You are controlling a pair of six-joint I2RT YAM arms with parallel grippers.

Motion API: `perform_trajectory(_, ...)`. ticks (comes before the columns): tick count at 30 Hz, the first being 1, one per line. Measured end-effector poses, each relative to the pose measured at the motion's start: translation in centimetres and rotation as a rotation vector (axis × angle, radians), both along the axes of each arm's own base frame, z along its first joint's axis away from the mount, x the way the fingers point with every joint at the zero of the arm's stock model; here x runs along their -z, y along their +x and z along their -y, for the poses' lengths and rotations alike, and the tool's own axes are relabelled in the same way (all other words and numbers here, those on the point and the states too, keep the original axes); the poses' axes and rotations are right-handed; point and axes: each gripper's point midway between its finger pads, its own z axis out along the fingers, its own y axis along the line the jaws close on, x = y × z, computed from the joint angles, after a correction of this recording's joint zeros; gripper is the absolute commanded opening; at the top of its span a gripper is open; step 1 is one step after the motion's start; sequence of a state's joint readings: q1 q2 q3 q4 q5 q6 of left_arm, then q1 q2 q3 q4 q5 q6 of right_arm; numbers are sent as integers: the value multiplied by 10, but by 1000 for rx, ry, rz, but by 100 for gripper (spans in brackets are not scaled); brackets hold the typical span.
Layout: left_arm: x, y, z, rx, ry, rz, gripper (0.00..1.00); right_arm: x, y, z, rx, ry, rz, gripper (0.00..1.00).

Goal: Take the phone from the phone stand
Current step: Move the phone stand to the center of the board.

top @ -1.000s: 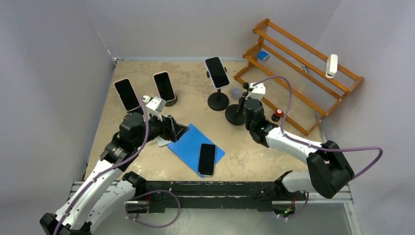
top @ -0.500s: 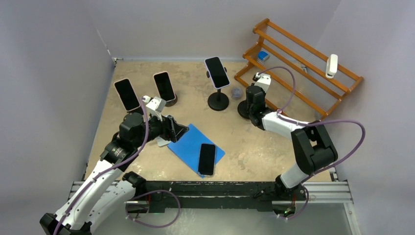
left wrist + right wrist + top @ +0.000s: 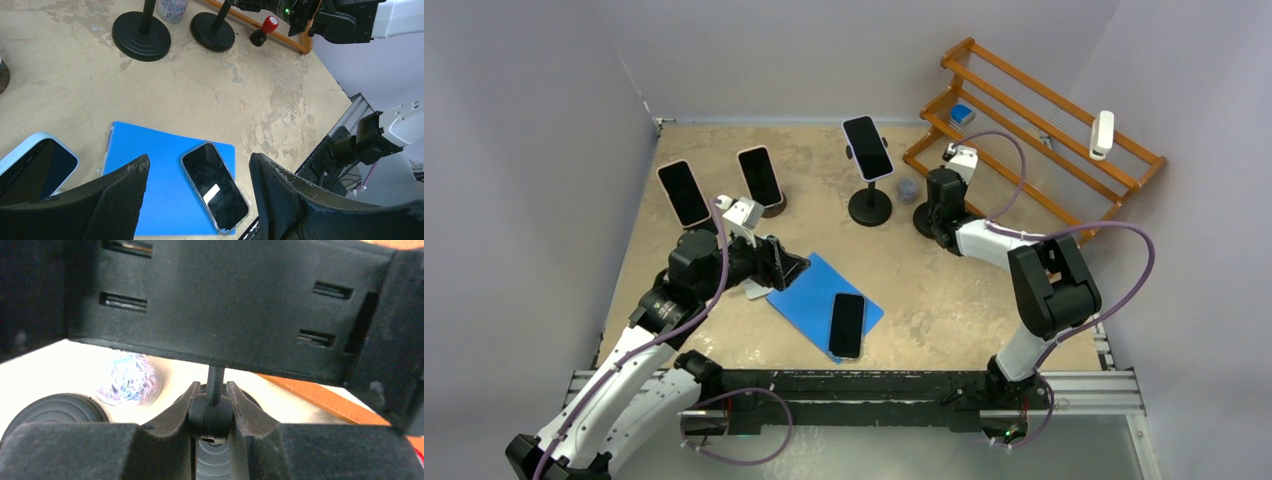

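Overhead, your right gripper (image 3: 212, 414) was pinched narrow on the stem of a black stand (image 3: 212, 31) at the far right, beside the rack (image 3: 1064, 102). I could not tell whether its cradle held anything. Your left gripper (image 3: 198, 165) hung wide and empty above the blue mat (image 3: 150, 155).

Next to the held stand, a phone (image 3: 868, 147) sat tilted high on a second stand (image 3: 869, 207). It was probably the one to take. It would likely handle as a stiff, fairly light slab with a slippery glass face that could crack if dropped. You would do best to grip it across its long cased edges, not the screen, and lift it out gently, since the pole looked top-heavy.

The count was five phones:
- the tall one
- a middle phone (image 3: 760, 176) on a low stand (image 3: 774, 209)
- a left phone (image 3: 684, 193), its support mostly hidden
- a flat phone (image 3: 215, 192) on the mat
- a pale-cased phone (image 3: 35, 162) beside the mat

You had two black pole stands, one mat and one rack.
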State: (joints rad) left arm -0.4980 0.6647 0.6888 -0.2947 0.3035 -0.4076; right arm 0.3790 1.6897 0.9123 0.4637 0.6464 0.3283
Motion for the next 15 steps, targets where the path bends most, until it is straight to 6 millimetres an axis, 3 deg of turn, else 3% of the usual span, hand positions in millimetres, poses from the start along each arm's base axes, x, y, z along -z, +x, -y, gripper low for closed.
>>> perform_trajectory(5, 0, 0, 1, 4, 0, -2, 71, 0, 2, -1, 2, 8, 7, 47)
perform_trajectory(7, 1, 0, 1, 5, 0, -4, 71, 0, 2, -3, 1, 20, 9, 58)
perform_trajectory(15, 2, 0, 1, 6, 1, -7, 71, 0, 2, -5, -8, 39, 10, 83)
